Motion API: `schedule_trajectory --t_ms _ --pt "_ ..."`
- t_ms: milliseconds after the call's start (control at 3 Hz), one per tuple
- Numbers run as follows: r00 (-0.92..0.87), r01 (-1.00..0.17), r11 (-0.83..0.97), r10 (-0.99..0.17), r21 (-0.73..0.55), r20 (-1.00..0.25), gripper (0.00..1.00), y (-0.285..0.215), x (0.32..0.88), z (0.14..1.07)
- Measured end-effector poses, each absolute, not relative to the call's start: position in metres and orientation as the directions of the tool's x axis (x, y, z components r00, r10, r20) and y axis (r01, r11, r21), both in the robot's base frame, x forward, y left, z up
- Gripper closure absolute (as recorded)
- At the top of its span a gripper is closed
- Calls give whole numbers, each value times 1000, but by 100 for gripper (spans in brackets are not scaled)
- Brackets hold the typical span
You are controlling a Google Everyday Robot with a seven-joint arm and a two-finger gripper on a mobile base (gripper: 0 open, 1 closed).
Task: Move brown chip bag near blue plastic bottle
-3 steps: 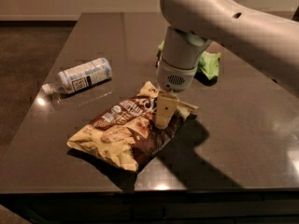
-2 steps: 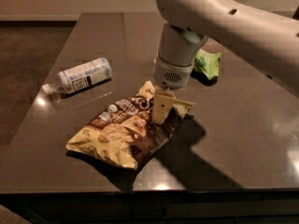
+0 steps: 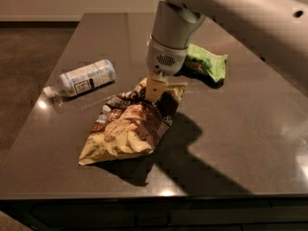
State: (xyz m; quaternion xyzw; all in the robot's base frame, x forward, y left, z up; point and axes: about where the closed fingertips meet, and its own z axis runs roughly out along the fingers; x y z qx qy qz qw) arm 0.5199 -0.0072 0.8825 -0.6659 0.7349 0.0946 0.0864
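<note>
The brown chip bag sits in the middle of the dark table, its far end raised and its near cream-yellow end resting on the surface. My gripper comes down from above onto the bag's raised far end and is shut on it; one tan finger shows against the bag. The blue plastic bottle lies on its side to the left, cap pointing left, a short gap from the bag.
A smaller green snack bag lies behind and to the right of my gripper. The arm reaches in from the upper right. The table's front edge runs just below the bag, and its left edge is near the bottle's cap.
The bag's far end has come up off the table in my gripper, so the bag stands steeper. The wrist has risen slightly and shifted a little left, toward the bottle.
</note>
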Motion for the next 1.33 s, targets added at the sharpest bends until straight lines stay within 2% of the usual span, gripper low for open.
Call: schedule_trajectory --t_ms 1000,1333 --pt "-169 -985 150 -924 81 -344 100 54 586 908" --pt "-191 -982 176 -916 73 -352 83 65 596 912"
